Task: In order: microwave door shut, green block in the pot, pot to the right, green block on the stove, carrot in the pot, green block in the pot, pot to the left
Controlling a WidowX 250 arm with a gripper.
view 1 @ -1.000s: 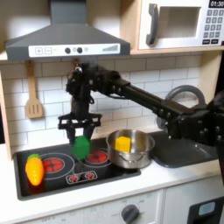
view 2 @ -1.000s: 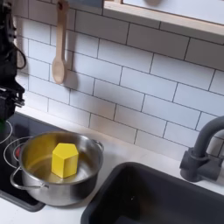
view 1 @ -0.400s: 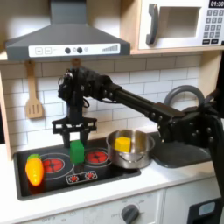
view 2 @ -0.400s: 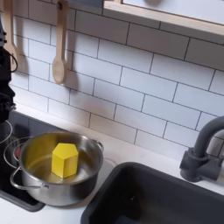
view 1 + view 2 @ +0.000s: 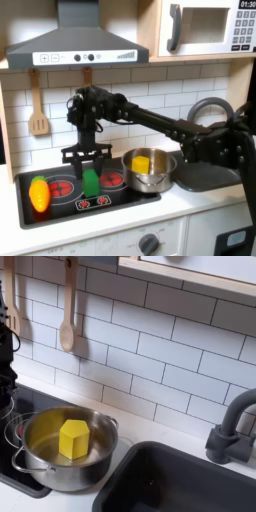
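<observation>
First exterior view: one microwave door [image 5: 200, 27], shut, high above the gripper [image 5: 88, 158]. One stove [image 5: 65, 205] on the white worktop [image 5: 150, 215], tiled wall behind. One pot [image 5: 62, 446] sits to the first exterior view's right of the gripper, holding one yellow piece [image 5: 72, 438]. One carrot [image 5: 39, 192] lies to its left. One green block [image 5: 90, 181] stands below the gripper, which has dropped lower than a second ago, its jaws closed on the block, grasping it.
</observation>
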